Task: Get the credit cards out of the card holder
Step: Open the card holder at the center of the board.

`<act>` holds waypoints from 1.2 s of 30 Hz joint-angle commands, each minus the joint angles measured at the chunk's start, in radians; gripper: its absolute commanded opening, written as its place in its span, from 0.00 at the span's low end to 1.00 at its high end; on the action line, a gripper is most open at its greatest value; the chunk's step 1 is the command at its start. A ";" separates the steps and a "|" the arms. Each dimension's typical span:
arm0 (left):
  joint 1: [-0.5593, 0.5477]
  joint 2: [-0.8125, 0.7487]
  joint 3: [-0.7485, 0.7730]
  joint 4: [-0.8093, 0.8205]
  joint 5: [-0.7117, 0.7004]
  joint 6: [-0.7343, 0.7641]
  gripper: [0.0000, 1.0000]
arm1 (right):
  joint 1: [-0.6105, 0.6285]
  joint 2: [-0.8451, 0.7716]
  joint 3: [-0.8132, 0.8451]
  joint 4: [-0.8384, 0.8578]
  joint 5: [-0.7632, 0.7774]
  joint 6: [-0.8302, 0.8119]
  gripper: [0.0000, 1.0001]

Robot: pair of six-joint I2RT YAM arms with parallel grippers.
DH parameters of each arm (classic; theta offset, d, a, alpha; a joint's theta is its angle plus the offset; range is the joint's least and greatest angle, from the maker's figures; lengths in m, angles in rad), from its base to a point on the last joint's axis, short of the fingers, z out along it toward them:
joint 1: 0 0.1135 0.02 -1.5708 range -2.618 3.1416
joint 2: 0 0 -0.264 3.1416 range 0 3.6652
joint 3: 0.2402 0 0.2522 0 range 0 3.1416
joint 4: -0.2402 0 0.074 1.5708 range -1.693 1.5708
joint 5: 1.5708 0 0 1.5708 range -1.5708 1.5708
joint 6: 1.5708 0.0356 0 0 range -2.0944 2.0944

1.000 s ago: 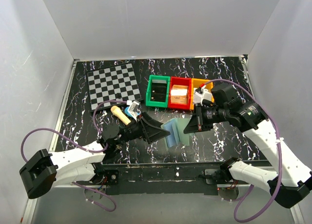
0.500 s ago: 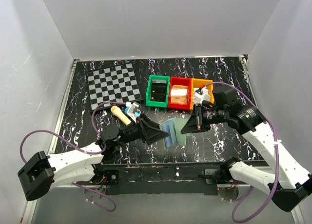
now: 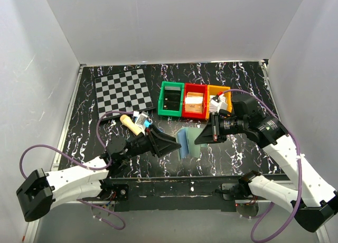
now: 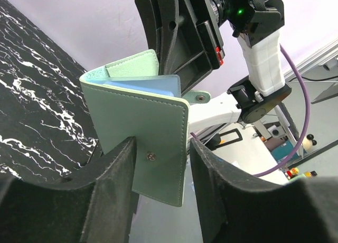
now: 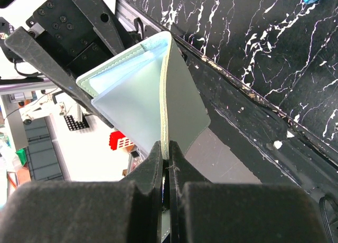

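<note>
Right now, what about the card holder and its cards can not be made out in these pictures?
1. The credit cards: none shows. In both wrist views no card can be made out in the card holder; in the top view it is too small.
2. The left gripper: in the left wrist view it straddles the holder, but contact is unclear.

Black marbled table [image 3: 237, 79] under checkered board [image 3: 123, 92] and three coloured bins [image 3: 195, 85]
</note>
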 commanded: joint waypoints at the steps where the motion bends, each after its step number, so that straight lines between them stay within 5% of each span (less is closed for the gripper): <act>1: -0.007 -0.025 -0.004 -0.026 -0.013 0.025 0.41 | -0.006 -0.021 -0.002 0.060 -0.036 0.015 0.01; 6: -0.007 -0.036 -0.009 -0.051 -0.032 0.039 0.10 | -0.006 -0.022 -0.002 0.063 -0.039 0.010 0.01; 14: -0.007 -0.046 -0.004 -0.072 -0.036 0.045 0.09 | -0.006 -0.025 -0.014 0.075 -0.048 0.009 0.01; 16: -0.007 -0.043 -0.003 -0.075 -0.036 0.044 0.14 | -0.004 -0.025 -0.012 0.073 -0.053 0.006 0.01; 18: -0.007 -0.040 0.000 -0.081 -0.035 0.038 0.45 | -0.006 -0.024 -0.011 0.070 -0.053 0.004 0.01; 20: -0.007 -0.034 0.005 -0.091 -0.041 0.032 0.58 | -0.007 -0.025 -0.009 0.069 -0.052 0.004 0.01; 27: -0.007 -0.011 0.014 -0.052 -0.018 0.032 0.47 | -0.006 -0.030 -0.014 0.069 -0.052 -0.003 0.01; 32: -0.007 -0.039 0.008 -0.049 -0.012 0.030 0.51 | -0.007 -0.031 -0.032 0.084 -0.056 0.000 0.01; 36: -0.007 -0.062 0.007 -0.063 -0.012 0.039 0.42 | -0.007 -0.028 -0.037 0.095 -0.061 0.004 0.01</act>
